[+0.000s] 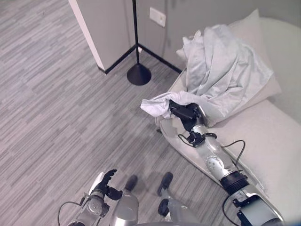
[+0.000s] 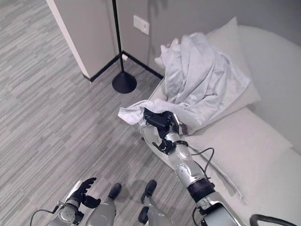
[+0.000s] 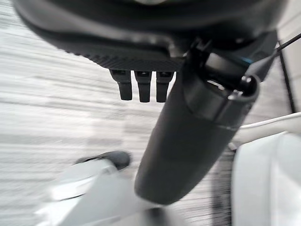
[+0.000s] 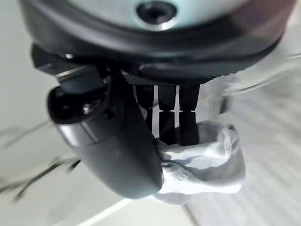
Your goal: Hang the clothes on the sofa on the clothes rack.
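Evenly lit, soft and shadowless overhead; blurred floor (image 3: pixel 47 94) and smeared edges in both wrist views.

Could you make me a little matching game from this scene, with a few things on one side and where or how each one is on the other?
1. right hand
2. left hand
3. white garment
4. rack base

a. standing on the floor by the wall corner
b. heaped on the sofa
c. closed on a fold of cloth
d. low over the floor, holding nothing

Pairs: 1-c, 2-d, 3-b, 4-a
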{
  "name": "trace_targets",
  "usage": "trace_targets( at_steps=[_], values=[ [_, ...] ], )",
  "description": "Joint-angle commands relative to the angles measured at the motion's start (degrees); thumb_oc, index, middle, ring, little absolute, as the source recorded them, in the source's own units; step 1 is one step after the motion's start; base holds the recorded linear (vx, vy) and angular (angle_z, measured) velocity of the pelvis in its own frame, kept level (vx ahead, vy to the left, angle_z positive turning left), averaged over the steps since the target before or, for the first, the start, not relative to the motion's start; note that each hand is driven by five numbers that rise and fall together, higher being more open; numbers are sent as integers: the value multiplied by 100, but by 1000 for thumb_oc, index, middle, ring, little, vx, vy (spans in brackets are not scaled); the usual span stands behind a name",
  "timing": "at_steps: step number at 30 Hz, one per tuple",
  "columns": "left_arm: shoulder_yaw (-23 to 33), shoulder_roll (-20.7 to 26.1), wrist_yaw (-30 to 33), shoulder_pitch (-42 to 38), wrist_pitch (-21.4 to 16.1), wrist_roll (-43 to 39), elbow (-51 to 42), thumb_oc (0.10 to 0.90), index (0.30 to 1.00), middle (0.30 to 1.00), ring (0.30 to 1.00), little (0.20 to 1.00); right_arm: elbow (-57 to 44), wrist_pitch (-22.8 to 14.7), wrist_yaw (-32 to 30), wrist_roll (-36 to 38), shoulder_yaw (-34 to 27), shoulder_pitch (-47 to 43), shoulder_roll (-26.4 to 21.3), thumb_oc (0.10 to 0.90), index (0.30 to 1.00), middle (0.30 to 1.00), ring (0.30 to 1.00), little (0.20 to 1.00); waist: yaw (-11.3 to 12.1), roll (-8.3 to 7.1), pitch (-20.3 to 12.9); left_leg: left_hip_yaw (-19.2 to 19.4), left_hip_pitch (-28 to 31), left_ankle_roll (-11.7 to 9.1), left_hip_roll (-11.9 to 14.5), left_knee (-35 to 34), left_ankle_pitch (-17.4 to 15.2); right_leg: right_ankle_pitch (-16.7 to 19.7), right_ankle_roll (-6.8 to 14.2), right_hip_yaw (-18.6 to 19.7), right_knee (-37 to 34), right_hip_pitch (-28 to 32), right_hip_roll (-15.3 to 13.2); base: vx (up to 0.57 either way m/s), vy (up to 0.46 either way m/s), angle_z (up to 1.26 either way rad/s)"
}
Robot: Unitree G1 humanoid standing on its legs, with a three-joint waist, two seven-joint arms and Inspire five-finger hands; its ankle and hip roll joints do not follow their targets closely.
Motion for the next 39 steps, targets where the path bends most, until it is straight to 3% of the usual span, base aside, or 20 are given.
trace_targets(
  at_steps=[1,4,9,12,14,20,27,30,39],
  values=[
    [16,244,11,9,-205,-544,-429,800,900,900,900,900,-716,-417,284,-159,-26,-625,155,400,300,300,300,300,200,134,-820,37,190,-55,152,-568,386,-517,509,410,20,717,-390,32,49,-7],
    [263,354,-96,218,-206,-1004,-1129,800,900,900,900,900,-868,-435,159,-99,-114,-1051,82,400,300,300,300,300,212,115,-986,40,306,-36,142,-568,378,-531,492,449,20,825,-402,9,7,-1],
    [707,683,-34,349,-258,-1442,-2422,800,900,900,900,900,-911,-539,-235,-145,-259,-2482,-383,400,300,300,300,300,225,54,-1221,105,493,-26,158,-568,321,-582,446,515,20,1028,-383,-10,9,-9],
    [850,744,-8,391,-274,-1551,-2715,800,900,900,900,900,-842,-595,-392,-122,-272,-2962,-438,400,300,300,300,300,207,31,-1280,157,576,-27,175,-568,294,-593,432,560,20,1100,-361,3,2,-10],
    [1067,810,50,440,-283,-1792,-3167,800,900,900,900,900,-443,-619,-609,-22,-240,-3808,-576,400,300,300,300,300,194,-27,-1380,189,666,-23,197,-568,267,-607,416,627,20,1170,-341,6,-7,-11],
    [1296,929,223,488,-277,-1794,-3714,800,900,900,900,900,690,-615,-836,431,118,-5382,-403,400,300,300,300,300,180,-164,-1558,227,807,-26,237,-568,197,-643,395,698,20,1289,-292,16,-15,-11],
    [1397,1094,573,224,-484,-1522,-3941,800,900,900,900,900,834,-860,-923,669,314,-6070,-254,400,300,300,300,300,146,-249,-1646,176,895,-38,244,-568,160,-693,374,672,20,1403,-265,11,-7,-1],
    [1505,1318,888,38,-577,-1028,-4166,800,900,900,900,900,768,-1086,-907,943,328,-6268,-233,400,300,300,300,300,147,-285,-1696,143,932,-53,258,-568,140,-722,369,651,20,1442,-254,9,-6,3],
    [1890,1782,1269,-334,-819,-573,-5326,800,900,900,900,900,727,-1433,-783,1483,388,-6589,94,400,300,300,300,300,205,-379,-1808,113,965,-64,269,-568,107,-743,356,664,20,1461,-221,0,0,0]
  ],
)
